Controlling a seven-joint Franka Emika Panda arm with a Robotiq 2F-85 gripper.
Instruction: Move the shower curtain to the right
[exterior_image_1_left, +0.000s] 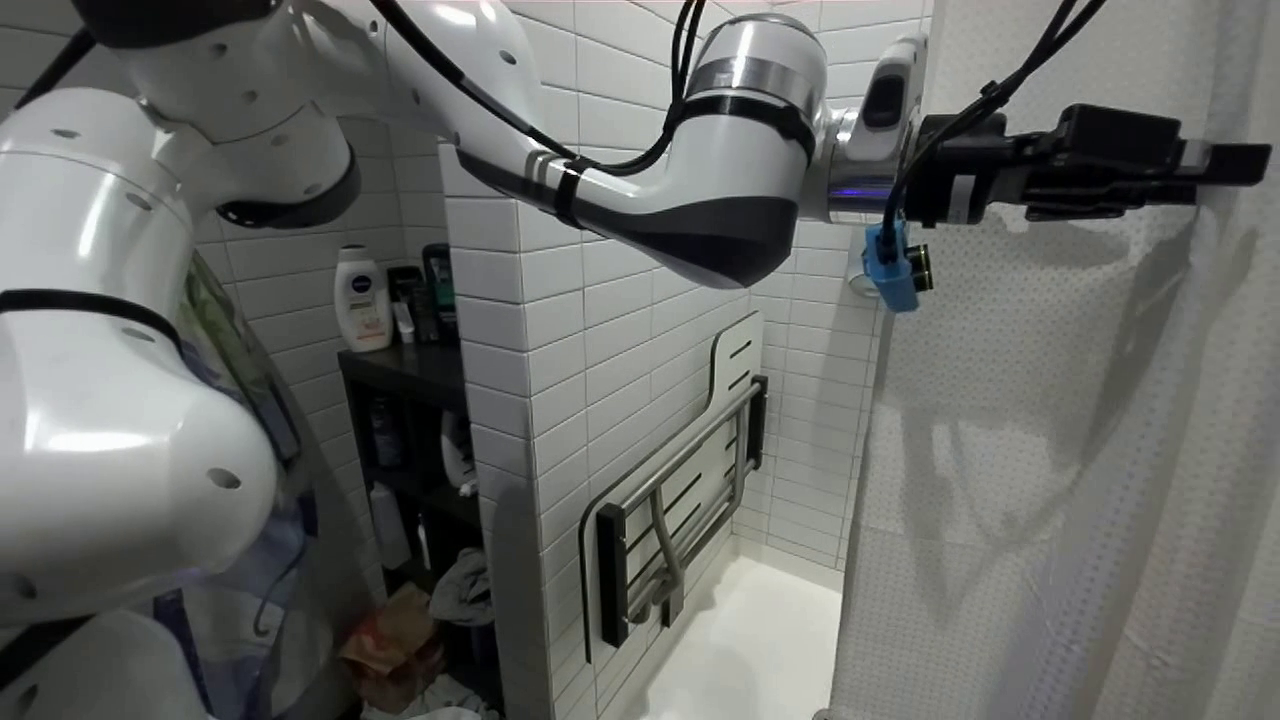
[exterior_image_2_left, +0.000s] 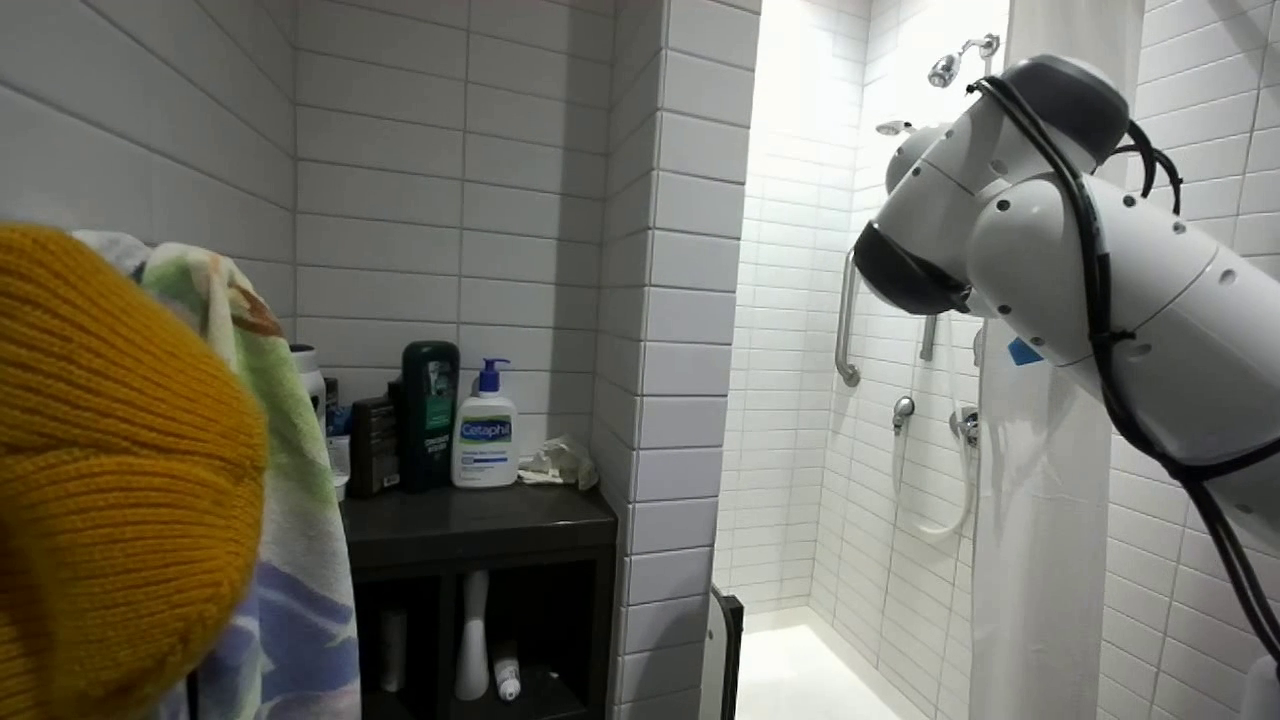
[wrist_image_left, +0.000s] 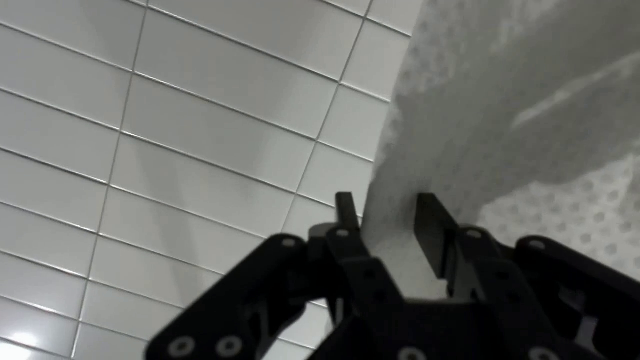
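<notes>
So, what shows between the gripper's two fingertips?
In the wrist view, the shower curtain, near its edge, shows in the gap of the open gripper; whether inside that gap or behind it, I can't tell.

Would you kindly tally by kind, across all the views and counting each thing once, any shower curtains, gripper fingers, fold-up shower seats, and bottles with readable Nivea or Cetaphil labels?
Shower curtain: 1
Gripper fingers: 2
Fold-up shower seat: 1
Nivea bottle: 1
Cetaphil pump bottle: 1
Total: 6
</notes>
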